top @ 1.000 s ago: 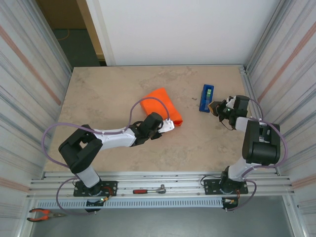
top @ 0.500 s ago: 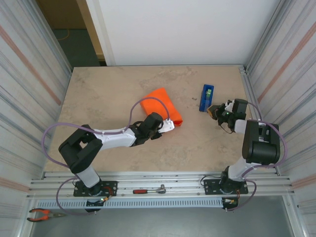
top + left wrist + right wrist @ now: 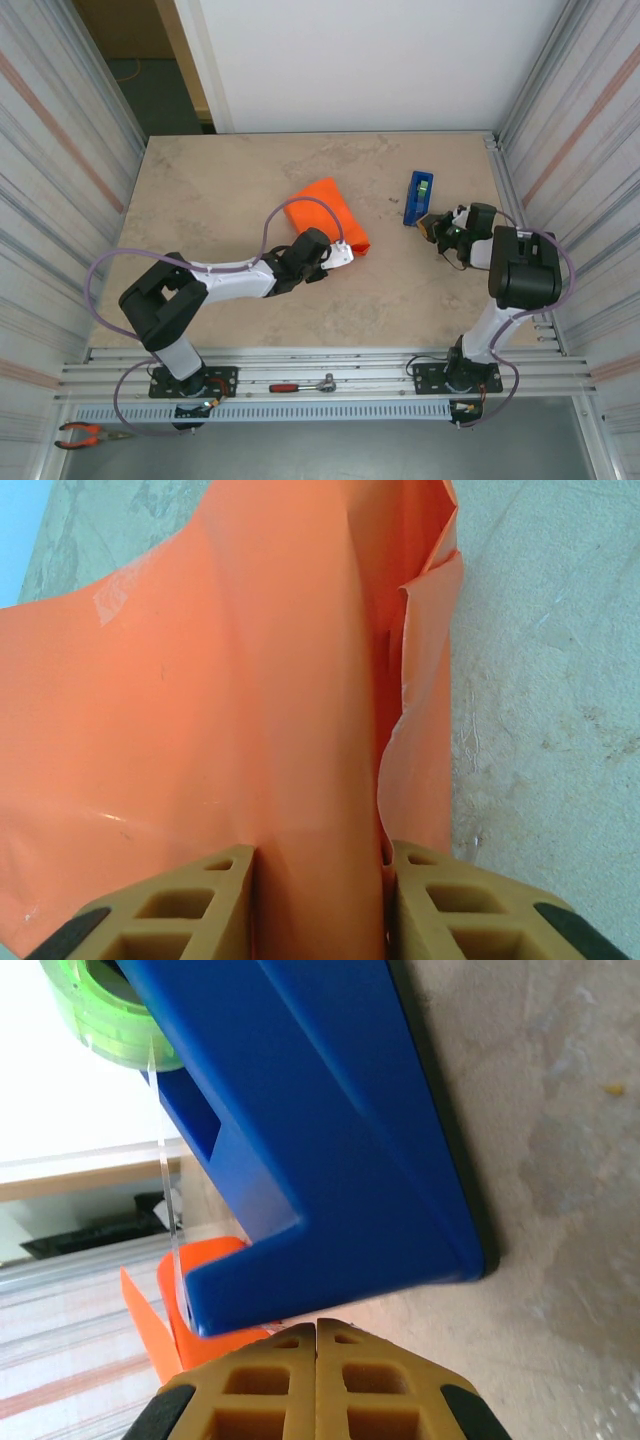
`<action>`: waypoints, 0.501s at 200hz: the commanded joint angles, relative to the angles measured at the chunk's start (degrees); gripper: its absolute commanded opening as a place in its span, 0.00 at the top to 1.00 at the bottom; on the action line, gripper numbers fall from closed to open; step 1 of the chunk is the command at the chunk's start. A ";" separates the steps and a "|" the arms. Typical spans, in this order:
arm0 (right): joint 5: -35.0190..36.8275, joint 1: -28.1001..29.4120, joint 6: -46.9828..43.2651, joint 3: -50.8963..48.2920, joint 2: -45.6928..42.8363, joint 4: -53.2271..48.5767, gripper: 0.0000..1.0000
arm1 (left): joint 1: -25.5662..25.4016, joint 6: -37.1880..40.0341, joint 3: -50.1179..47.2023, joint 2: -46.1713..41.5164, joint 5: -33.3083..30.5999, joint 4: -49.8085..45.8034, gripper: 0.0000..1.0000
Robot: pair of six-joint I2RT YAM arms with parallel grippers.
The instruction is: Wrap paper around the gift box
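Left fingers (image 3: 190, 905) pinch a fold of thin bright orange paper (image 3: 200, 680): hold it taut. Right fingers (image 3: 380, 1380), pressed together beside the blue plastic tape dispenser (image 3: 330, 1110), should pull clear tape (image 3: 163, 1180) gently.

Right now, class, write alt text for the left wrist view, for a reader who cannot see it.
The left gripper pinches a raised fold of the paper, bright orange and creased; bare table shows on the right.
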 commanded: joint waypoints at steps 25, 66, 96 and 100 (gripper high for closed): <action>-0.56 1.46 4.35 -1.30 4.52 0.23 1.00 | -1.10 0.04 -0.39 2.79 3.78 -5.43 0.67; -1.16 1.20 2.28 -2.00 1.13 -2.31 1.00 | -1.20 0.02 -0.45 2.74 3.82 -5.46 0.67; -2.10 1.01 -0.97 -2.66 -4.00 -6.29 1.00 | -1.24 -0.05 -0.43 2.63 3.91 -5.48 0.67; -2.23 1.10 -1.43 -2.78 -4.80 -6.86 1.00 | -1.21 -0.03 -0.47 2.66 3.91 -5.48 0.67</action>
